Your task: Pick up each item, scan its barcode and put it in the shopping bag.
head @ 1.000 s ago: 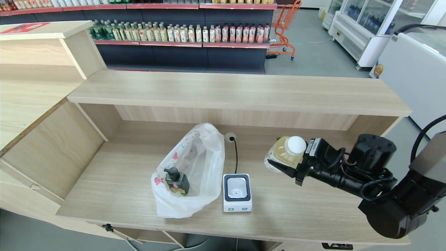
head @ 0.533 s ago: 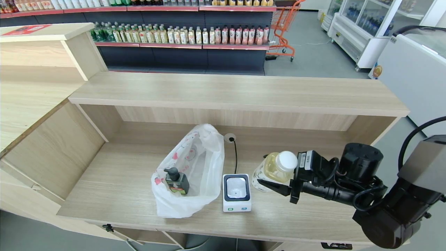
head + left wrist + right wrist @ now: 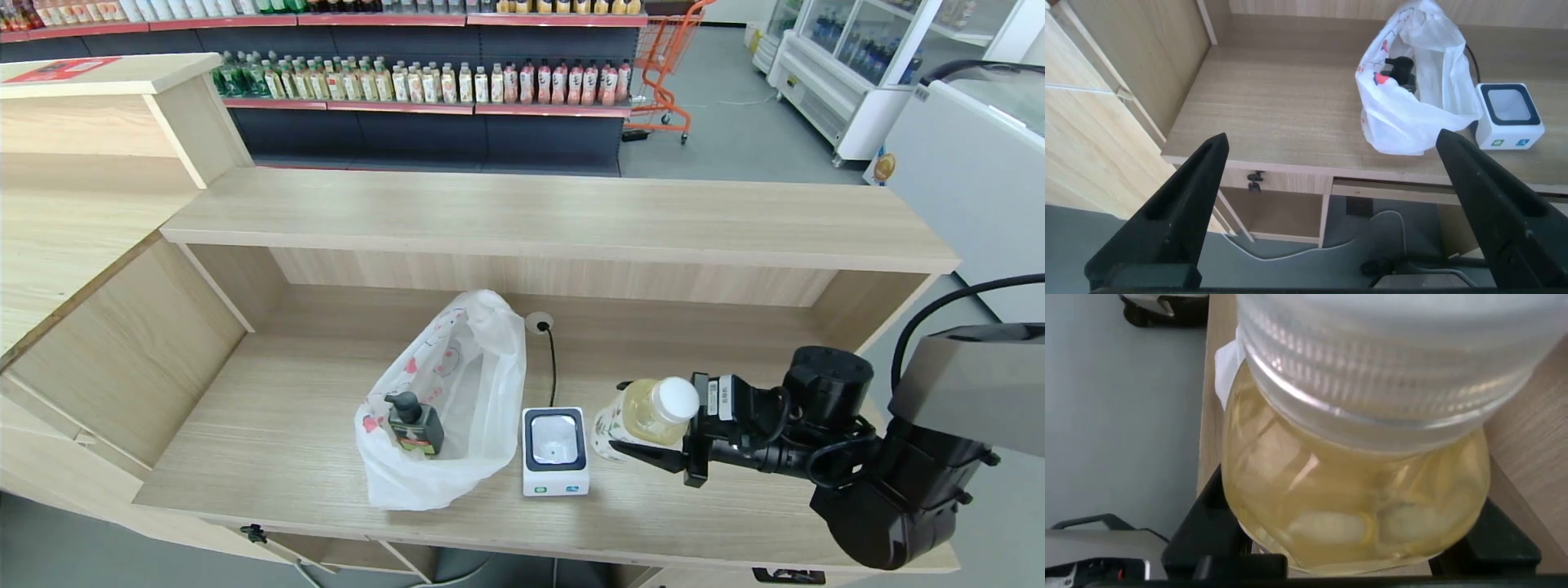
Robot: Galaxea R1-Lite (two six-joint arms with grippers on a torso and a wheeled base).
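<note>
Bottle [image 3: 647, 404] in right gripper [image 3: 618, 415], just beside scanner [image 3: 555, 451] (shopping bag [image 3: 482, 359] beyond)

Was a shop, viewed from behind a wooden checkout counter [image 3: 555, 214]. Had long shelves [image 3: 424, 104] of bottled drinks [image 3: 424, 80] along the far wall, with an orange shopping trolley [image 3: 668, 61] at far right. Held glass-door fridges [image 3: 849, 57] and a white chest freezer [image 3: 963, 171] on the right. Carried, on the near desk [image 3: 269, 425], a barcode scanner [image 3: 555, 452] just right of a plastic shopping bag [image 3: 469, 384].
</note>
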